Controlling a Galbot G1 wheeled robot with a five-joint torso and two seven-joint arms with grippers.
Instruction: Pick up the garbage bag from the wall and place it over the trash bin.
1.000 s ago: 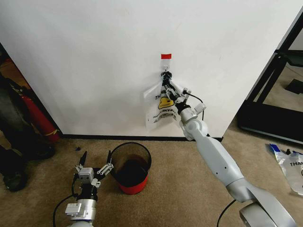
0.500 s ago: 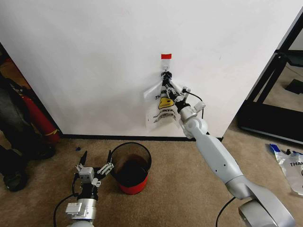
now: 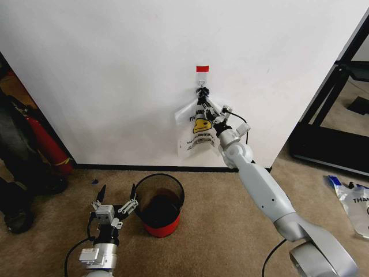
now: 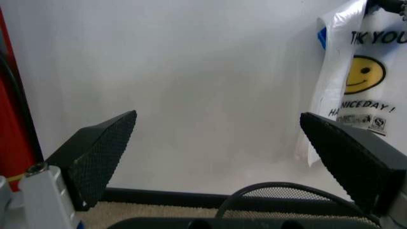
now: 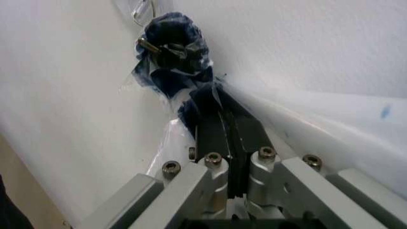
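We take the clear hook [image 3: 202,90] on the wall [image 3: 115,69] as our landmark. The garbage bag [image 3: 196,128] hangs straight down from the hook, its blue handles [image 5: 175,62] bunched around it and its smiley and print facing into the room. A red tape strip [image 3: 202,68] sits just above the hook. Our right gripper [image 3: 207,105] reaches up to just below the hook; in the right wrist view we see its black fingers [image 5: 219,126] pressed together, pinching the blue plastic under the bunch. The trash bin [image 3: 159,205] stands on the carpet [image 3: 219,231] well below the hook and a little to its left. Our left gripper [image 3: 116,197] hovers low beside the bin's left rim, far from the hook, its fingers [image 4: 95,155] spread wide around nothing.
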